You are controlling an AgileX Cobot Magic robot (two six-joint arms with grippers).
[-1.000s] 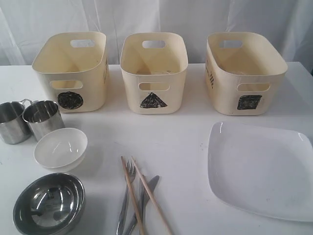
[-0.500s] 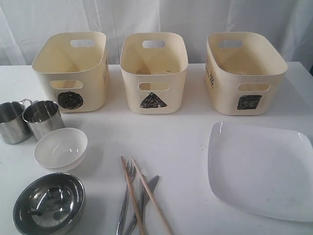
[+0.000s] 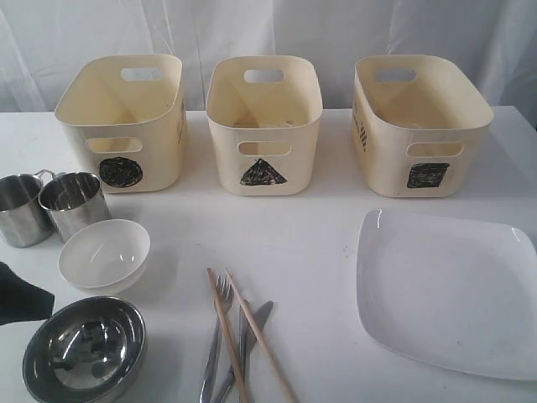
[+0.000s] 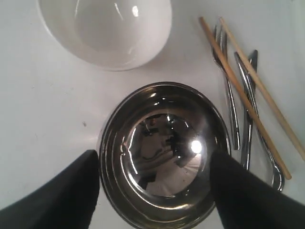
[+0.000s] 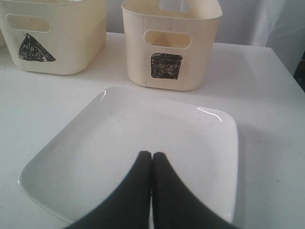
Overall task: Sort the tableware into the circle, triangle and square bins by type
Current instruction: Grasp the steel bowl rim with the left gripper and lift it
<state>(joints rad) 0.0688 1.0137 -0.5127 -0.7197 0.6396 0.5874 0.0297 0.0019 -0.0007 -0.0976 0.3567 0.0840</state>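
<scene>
My left gripper (image 4: pixel 152 155) is open wide, its two dark fingers standing either side of the shiny steel bowl (image 4: pixel 162 152), apart from its rim. One of these fingers (image 3: pixel 23 300) shows at the exterior view's left edge. The white bowl (image 3: pixel 104 253) sits just beyond, with two steel mugs (image 3: pixel 74 204) behind it. Fork (image 3: pixel 216 336), knife, spoon and two chopsticks (image 3: pixel 225 332) lie at front centre. My right gripper (image 5: pixel 151 155) is shut and empty above the white squarish plate (image 5: pixel 143 133). The circle bin (image 3: pixel 122 126), triangle bin (image 3: pixel 264 126) and square bin (image 3: pixel 419 126) stand at the back.
A white curtain hangs behind the bins. The white table (image 3: pixel 302 227) runs between the bins and the tableware. The plate (image 3: pixel 449 290) takes up the front right.
A dark finger of my left gripper has come into the exterior view at the left edge, beside the steel bowl. Nothing on the table has moved.
</scene>
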